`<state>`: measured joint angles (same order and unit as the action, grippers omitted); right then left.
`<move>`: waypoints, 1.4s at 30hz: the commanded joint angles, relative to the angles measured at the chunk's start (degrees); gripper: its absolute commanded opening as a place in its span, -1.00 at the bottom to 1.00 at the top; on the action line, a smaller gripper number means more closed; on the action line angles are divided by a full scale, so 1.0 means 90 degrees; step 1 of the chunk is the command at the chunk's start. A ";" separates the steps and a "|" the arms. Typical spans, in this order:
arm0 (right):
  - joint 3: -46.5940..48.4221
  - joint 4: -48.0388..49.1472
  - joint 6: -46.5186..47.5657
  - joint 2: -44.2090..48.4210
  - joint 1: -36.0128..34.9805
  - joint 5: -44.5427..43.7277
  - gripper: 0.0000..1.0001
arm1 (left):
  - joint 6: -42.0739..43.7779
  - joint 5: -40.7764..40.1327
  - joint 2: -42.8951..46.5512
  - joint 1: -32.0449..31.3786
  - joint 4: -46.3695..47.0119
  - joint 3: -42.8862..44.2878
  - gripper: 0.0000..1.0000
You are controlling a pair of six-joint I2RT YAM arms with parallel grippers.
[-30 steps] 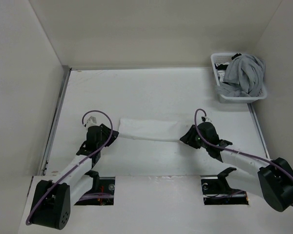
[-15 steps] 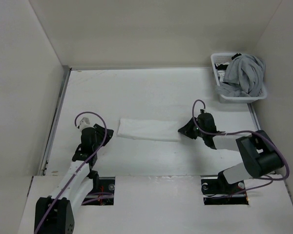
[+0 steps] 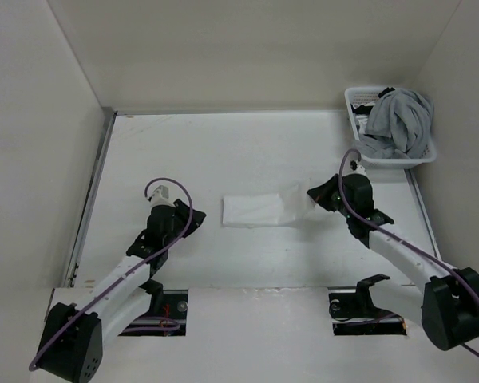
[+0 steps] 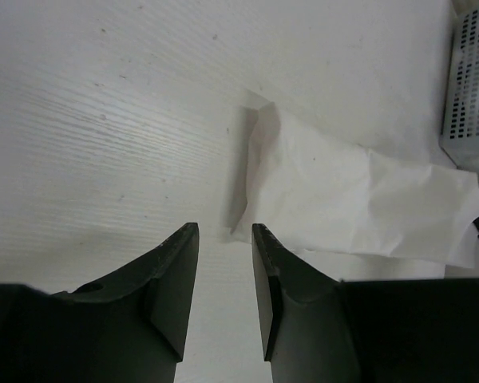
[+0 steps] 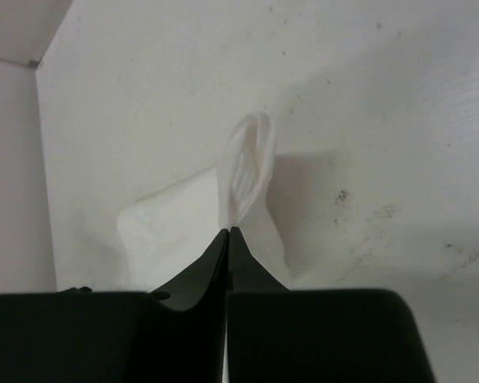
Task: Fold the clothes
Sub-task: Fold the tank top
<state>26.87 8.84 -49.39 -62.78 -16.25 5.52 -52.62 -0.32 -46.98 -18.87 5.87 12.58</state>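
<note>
The clothes (image 3: 255, 210) are one white garment folded into a short strip mid-table. My right gripper (image 3: 314, 195) is shut on its right end, and that end rises off the table in a pinched fold (image 5: 247, 163). In the right wrist view, the rest of the cloth (image 5: 172, 219) trails down to the left of the right gripper (image 5: 229, 231). My left gripper (image 3: 198, 220) sits low just left of the strip's left edge. It is open, and the left wrist view shows only bare table between the left gripper's (image 4: 225, 231) fingers, with the clothes (image 4: 343, 191) just ahead.
A white slatted basket (image 3: 393, 158) heaped with grey garments (image 3: 399, 120) stands at the back right corner, close behind the right arm. Side walls border the table on the left and right. Both arm bases and two cut-outs sit at the near edge.
The right gripper closed on the garment's right end and pulled it up and toward the back, dragging the strip rightward. The left gripper followed to the right, staying at the strip's left edge.
</note>
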 commanded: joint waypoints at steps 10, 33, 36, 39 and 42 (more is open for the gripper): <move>0.3086 -0.2680 0.1083 -0.1166 -0.2415 -0.2311 -0.97 | -0.0140 -0.0160 -0.0210 -0.0691 0.0881 0.0312 -0.36; 0.4499 -0.2343 0.0731 -0.2452 -0.4791 -0.3093 -0.21 | -0.0062 0.0719 0.0718 0.0774 0.0207 0.0037 -0.23; 0.3025 -0.1405 0.0975 -0.1066 -0.4587 -0.3269 -0.55 | 0.0075 0.0612 0.0543 0.0745 0.0159 0.0213 -0.19; 0.1696 -0.0906 0.1054 0.0331 -0.3701 -0.3221 -0.85 | 0.0250 0.0358 0.0221 0.0540 0.0158 0.0379 -0.16; 0.0670 -0.0515 0.0956 0.1358 -0.2432 -0.3163 -0.97 | 0.0397 0.0075 -0.0120 0.0316 0.0158 0.0555 -0.14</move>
<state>39.20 -2.81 -41.12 -54.65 -45.25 -21.71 -51.62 3.11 -46.46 -14.57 5.96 13.82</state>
